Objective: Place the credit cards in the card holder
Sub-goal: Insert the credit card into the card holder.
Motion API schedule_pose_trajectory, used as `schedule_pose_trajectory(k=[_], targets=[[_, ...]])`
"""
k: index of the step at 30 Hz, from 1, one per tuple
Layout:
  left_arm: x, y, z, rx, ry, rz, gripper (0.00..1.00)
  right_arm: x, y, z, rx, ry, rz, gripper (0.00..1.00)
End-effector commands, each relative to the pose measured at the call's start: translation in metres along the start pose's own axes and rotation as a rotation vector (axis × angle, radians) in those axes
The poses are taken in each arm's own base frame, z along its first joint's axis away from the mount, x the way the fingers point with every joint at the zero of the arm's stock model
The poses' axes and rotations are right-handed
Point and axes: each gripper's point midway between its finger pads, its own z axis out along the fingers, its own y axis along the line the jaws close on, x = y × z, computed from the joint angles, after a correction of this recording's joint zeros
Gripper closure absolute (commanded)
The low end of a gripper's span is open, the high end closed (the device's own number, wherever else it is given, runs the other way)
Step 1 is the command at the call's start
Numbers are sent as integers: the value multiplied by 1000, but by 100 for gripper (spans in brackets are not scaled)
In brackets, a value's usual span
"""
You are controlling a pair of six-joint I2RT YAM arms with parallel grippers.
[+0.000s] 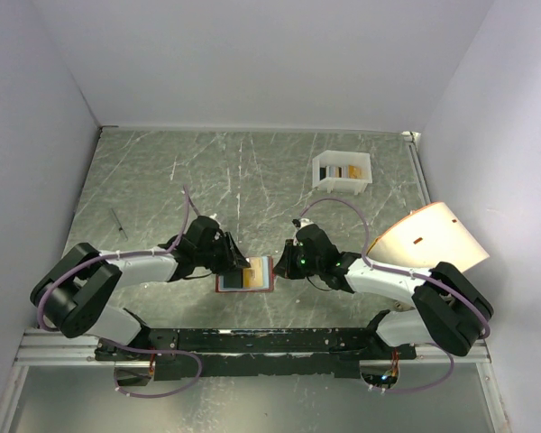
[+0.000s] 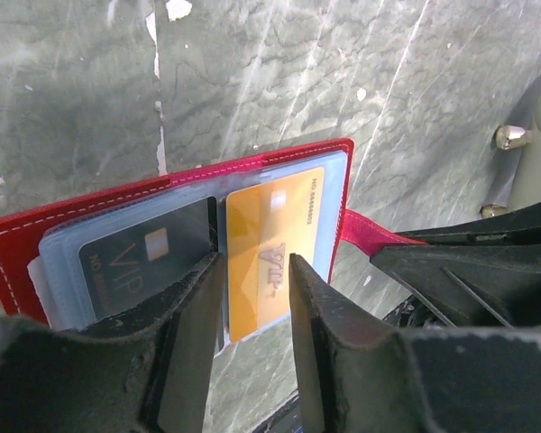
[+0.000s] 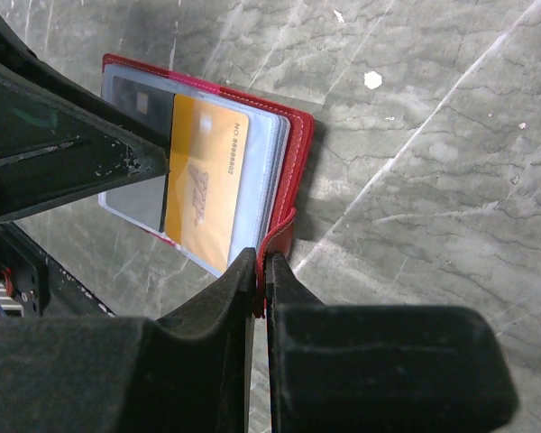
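Note:
The red card holder (image 1: 222, 287) lies open on the table between my arms. A dark card (image 2: 135, 262) sits in its left pocket. An orange card (image 2: 270, 225) lies in the right pale pocket, its near end inside the holder's edge. My left gripper (image 2: 254, 262) is open, its fingers straddling the orange card from above; it also shows in the top view (image 1: 239, 262). My right gripper (image 3: 260, 259) is shut on the holder's red snap tab (image 3: 286, 234), pinning that side. The orange card also shows in the right wrist view (image 3: 203, 180).
A white open-topped box (image 1: 329, 180) with more cards stands at the back right. A pale orange curved sheet (image 1: 428, 236) leans by the right wall. A thin dark stick (image 1: 117, 223) lies at the left. The black rail (image 1: 270, 341) runs along the near edge.

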Motion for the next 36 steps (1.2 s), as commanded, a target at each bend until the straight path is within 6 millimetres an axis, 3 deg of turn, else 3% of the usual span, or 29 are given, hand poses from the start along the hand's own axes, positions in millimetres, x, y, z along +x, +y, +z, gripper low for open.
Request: schedule_pose_trajectory(k=[1, 15, 19, 30, 36], targets=[[-2, -4, 4, 4, 0, 21, 56, -3, 5, 1, -16, -9, -16, 100], [0, -18, 5, 56, 5, 22, 80, 0, 4, 3, -20, 0, -12, 100], [4, -19, 7, 70, 18, 13, 83, 0, 6, 2, -25, -3, -12, 100], [12, -24, 12, 86, 45, 16, 84, -1, 5, 1, -21, -11, -11, 100], [12, -25, 4, 98, 31, 24, 66, -8, 0, -3, 25, -27, -36, 100]])
